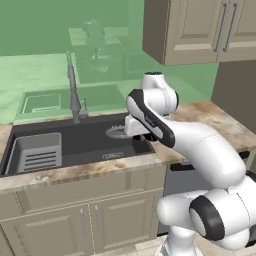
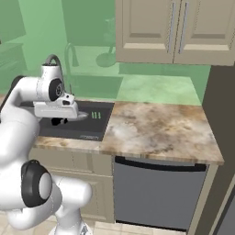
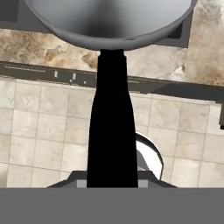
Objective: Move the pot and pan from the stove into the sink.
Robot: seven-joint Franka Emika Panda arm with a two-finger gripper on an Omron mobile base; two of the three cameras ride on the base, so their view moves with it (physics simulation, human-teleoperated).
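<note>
My fingers are closed on the black handle of the pan, and I hold it in the air over the sink, near its right side.

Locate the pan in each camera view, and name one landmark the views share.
Left base view: the pan is a silver disc at centre, over the sink, just left of the white hand.
Right base view: a silver rim peeks out at centre left, right of the hand, above the basin.
Hand view: its silver bowl spans the top; the black handle runs down to the tool.
Shared landmark: the dark sink basin set in the marbled counter.
</note>
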